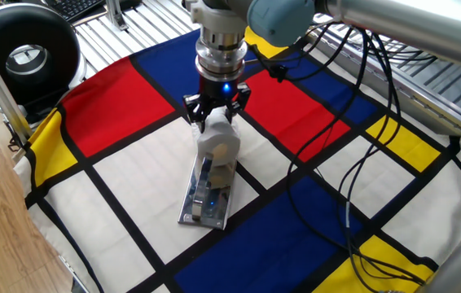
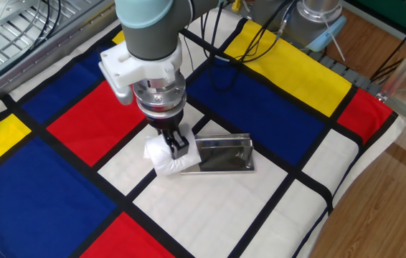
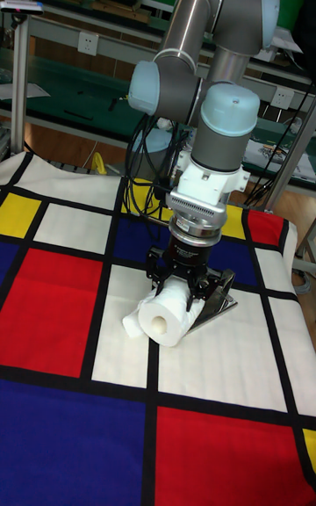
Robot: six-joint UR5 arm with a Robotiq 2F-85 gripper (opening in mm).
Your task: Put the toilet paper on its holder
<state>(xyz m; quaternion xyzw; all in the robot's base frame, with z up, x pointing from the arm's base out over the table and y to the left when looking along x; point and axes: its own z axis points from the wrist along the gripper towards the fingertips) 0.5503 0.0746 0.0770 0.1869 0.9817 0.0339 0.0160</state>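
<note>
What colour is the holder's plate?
Shiny chrome silver; the holder shows best in the other fixed view.

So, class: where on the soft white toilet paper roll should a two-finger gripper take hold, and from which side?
Across the curved middle of the white toilet paper roll, coming from above: it lies on its side, hollow core horizontal, so both flanks are open. The gripper holds it that way, beside the shiny chrome holder.

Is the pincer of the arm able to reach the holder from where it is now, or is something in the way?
Probably yes. The pincer, shut on the toilet paper, hangs at the end of the holder. Nothing stands between them; only the roll fills its grip.
</note>
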